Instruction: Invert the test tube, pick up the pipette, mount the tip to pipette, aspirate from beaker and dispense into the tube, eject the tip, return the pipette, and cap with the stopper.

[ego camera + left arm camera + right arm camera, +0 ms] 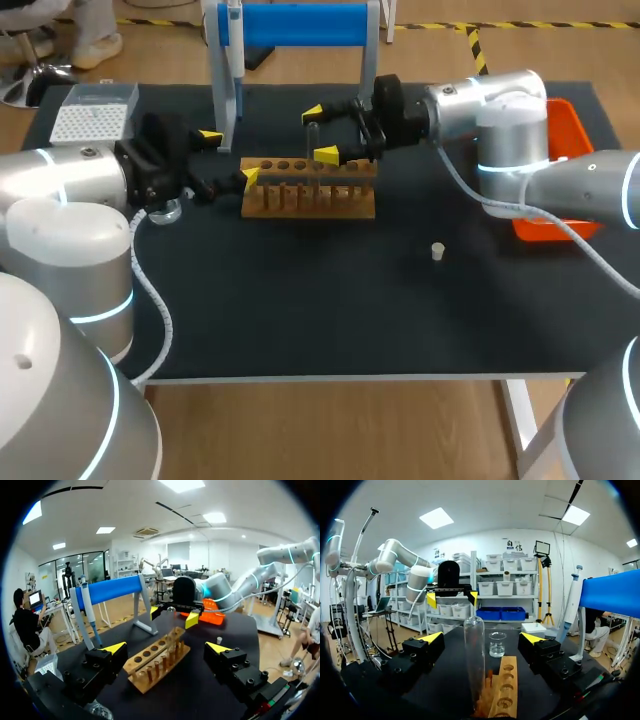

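Left of the brown wooden tube rack, the clear glass beaker lay mostly hidden under the left gripper; right of the rack, the right arm covered part of the orange plastic tray

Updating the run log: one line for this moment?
test tube: in rack, round end up | right end effector: open astride it | left end effector: open

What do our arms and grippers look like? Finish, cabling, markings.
The left arm and right arm are rounded silver-grey segments with glowing cyan rings at joints; a pale cable trails along each. The left gripper and right gripper are boxy black, jaws ending in bright yellow wedge tips.
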